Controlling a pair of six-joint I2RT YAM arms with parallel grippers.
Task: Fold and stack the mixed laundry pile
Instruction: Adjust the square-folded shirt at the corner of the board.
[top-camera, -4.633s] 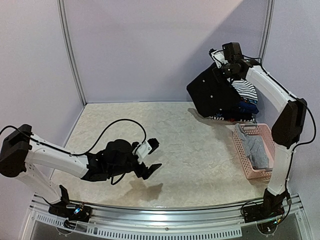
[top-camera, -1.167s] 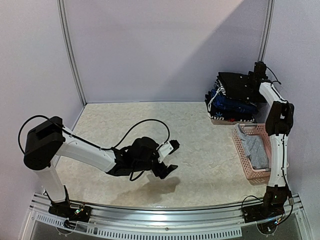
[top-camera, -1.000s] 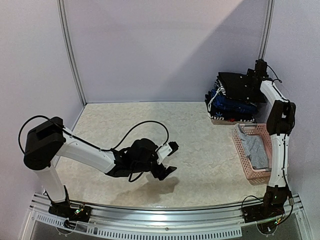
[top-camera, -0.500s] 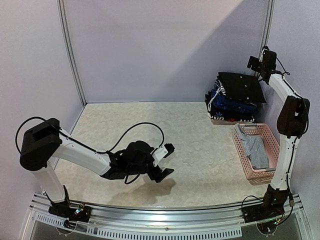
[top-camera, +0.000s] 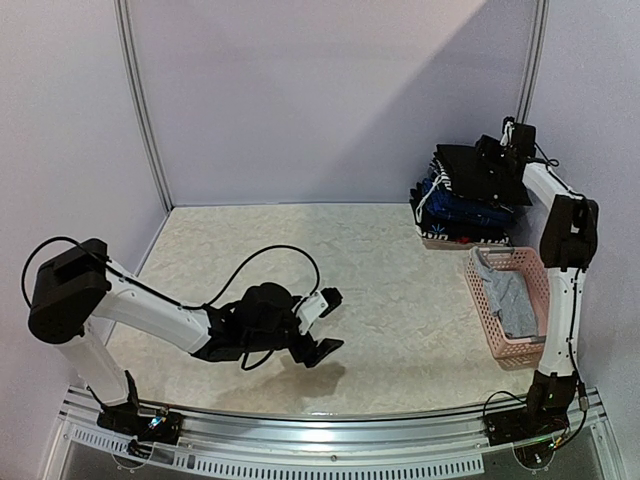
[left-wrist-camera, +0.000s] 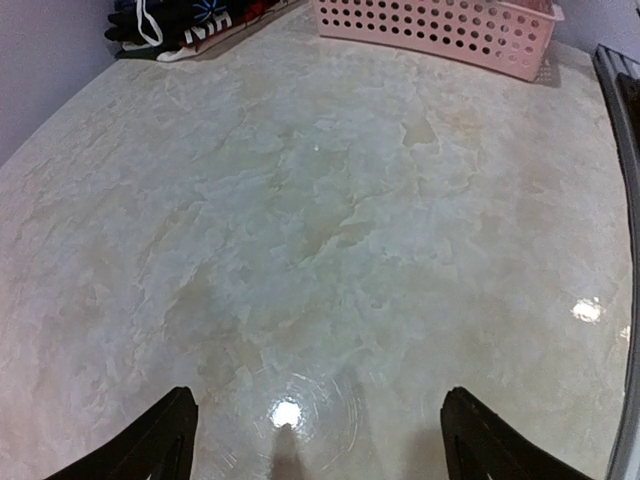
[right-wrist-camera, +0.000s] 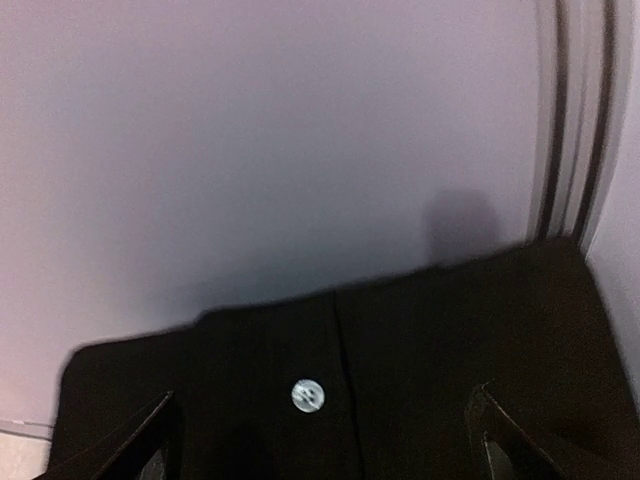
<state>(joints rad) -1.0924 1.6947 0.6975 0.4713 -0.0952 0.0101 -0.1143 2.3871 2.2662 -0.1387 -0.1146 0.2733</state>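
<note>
Two empty, wide-open grippers; the stack (top-camera: 462, 208) sits just behind the pink basket (top-camera: 487, 305).
The right gripper (top-camera: 510, 141) hangs just above the black garment (top-camera: 480, 172) topping it; the left gripper (top-camera: 325, 322) is well apart from the pink basket.

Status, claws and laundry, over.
Left claw open over table. Right claw open over black garment topping stack. Grey garment in pink basket. No obstruction seen.

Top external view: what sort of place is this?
Most likely a robot test booth, not a home: plain partition walls on metal posts, robot arms bolted to a front rail, and only a stack of folded clothes and a pink basket as props.
</note>
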